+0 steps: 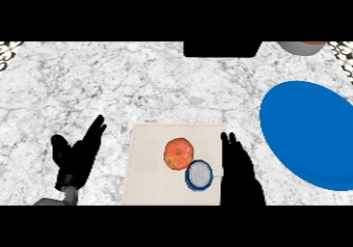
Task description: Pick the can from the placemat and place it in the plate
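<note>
A blue can [198, 174] with a pale grey top stands on the beige placemat [151, 159], touching an orange round fruit [179, 153] just behind it. My right hand [238, 169] is right beside the can on its right, fingers straight and pointing away from me, holding nothing. My left hand [78, 154] rests open left of the placemat, fingers up. The large blue plate [311, 132] lies on the counter at the right, apart from the placemat.
A black object [221, 48] sits at the counter's far edge in the middle. A grey bowl [302, 47] with something orange in it shows at the far right. The counter [137, 87] is white and grey marble.
</note>
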Robot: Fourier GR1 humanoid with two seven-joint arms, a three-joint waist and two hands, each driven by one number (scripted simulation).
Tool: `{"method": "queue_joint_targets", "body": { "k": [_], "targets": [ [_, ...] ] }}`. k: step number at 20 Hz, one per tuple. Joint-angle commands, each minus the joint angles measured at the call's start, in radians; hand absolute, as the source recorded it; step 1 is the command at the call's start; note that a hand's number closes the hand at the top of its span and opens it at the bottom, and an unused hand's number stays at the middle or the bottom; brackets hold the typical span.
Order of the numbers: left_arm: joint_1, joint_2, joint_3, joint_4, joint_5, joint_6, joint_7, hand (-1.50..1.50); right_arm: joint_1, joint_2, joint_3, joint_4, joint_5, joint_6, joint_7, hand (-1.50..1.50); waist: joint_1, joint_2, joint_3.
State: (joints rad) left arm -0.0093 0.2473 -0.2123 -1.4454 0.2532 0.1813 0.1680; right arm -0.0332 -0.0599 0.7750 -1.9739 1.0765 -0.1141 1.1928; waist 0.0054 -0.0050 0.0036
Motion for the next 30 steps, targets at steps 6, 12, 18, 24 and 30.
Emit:
{"method": "queue_joint_targets", "body": {
  "k": [6, 12, 18, 24, 30],
  "targets": [
    [0.031, -0.018, -0.011, -0.041, 0.0, 0.006, 0.056, 0.0, -0.057, 0.058, 0.03, 0.105, 0.072, 0.057, 0.259, -1.5, 0.002, 0.003, -0.004],
    [-0.019, -0.03, 0.02, 0.073, -0.013, -0.015, 0.009, 0.0, -0.101, 0.059, -0.021, 0.238, 0.002, 0.015, 0.185, -1.5, -0.003, 0.007, -0.004],
    [0.012, -0.038, 0.017, 0.008, -0.022, -0.006, 0.04, 0.0, -0.04, 0.059, -0.025, 0.286, -0.033, -0.018, 0.123, -1.5, -0.002, 0.005, -0.004],
    [0.069, 0.016, 0.043, -0.085, -0.009, -0.053, 0.091, 0.0, -0.09, 0.059, -0.067, 0.349, -0.023, 0.082, 0.027, 1.5, 0.0, 0.003, -0.004],
    [0.033, -0.049, 0.016, -0.046, -0.049, -0.029, 0.084, 0.0, -0.124, 0.059, 0.002, 0.356, 0.027, 0.045, 0.098, 1.5, -0.003, 0.003, -0.004]
  ]
}}
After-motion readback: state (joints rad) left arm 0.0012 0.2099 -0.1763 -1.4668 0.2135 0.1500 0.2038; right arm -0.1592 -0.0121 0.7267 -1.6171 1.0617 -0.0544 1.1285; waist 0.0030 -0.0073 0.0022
